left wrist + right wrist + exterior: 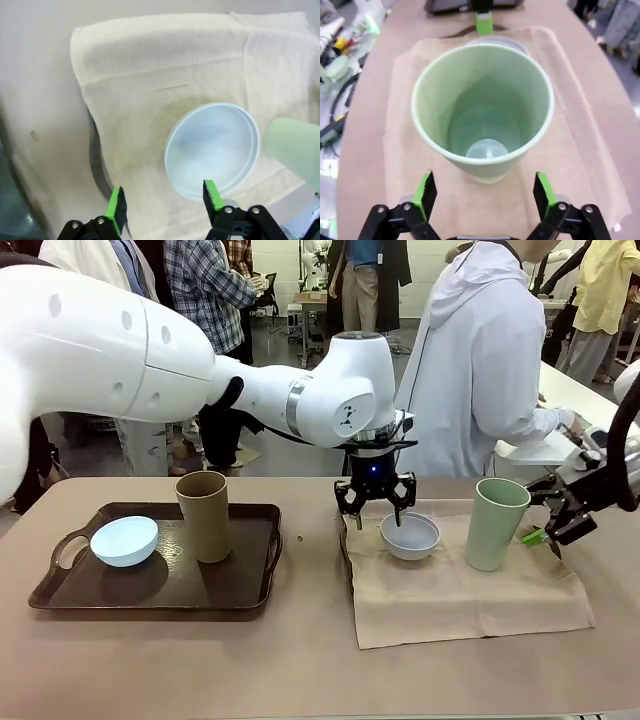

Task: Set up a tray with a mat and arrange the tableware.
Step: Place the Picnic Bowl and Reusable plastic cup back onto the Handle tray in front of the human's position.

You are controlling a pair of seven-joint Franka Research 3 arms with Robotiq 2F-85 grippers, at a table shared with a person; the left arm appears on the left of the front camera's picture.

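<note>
A beige mat [470,590] lies over a dark tray edge [346,558] at centre right. On it sit the greyish white bowl [410,535] and the pale green cup [495,523], upright. My left gripper [375,520] hangs open just above the bowl's left rim; in the left wrist view the bowl [212,150] lies ahead of the right finger [212,194], mostly outside the gap. My right gripper [545,530] is open beside the cup's right side. The green cup [482,110] stands just beyond its open fingers [426,192]. The light blue bowl [124,540] and the tan-brown cup [204,515] stand on the dark brown tray [240,590] at left.
A person in a white hooded top [480,370] stands at the far side, turned toward a side table [540,450]. Bare table [300,670] lies in front of the tray and mat. A small crumb [301,537] lies between them.
</note>
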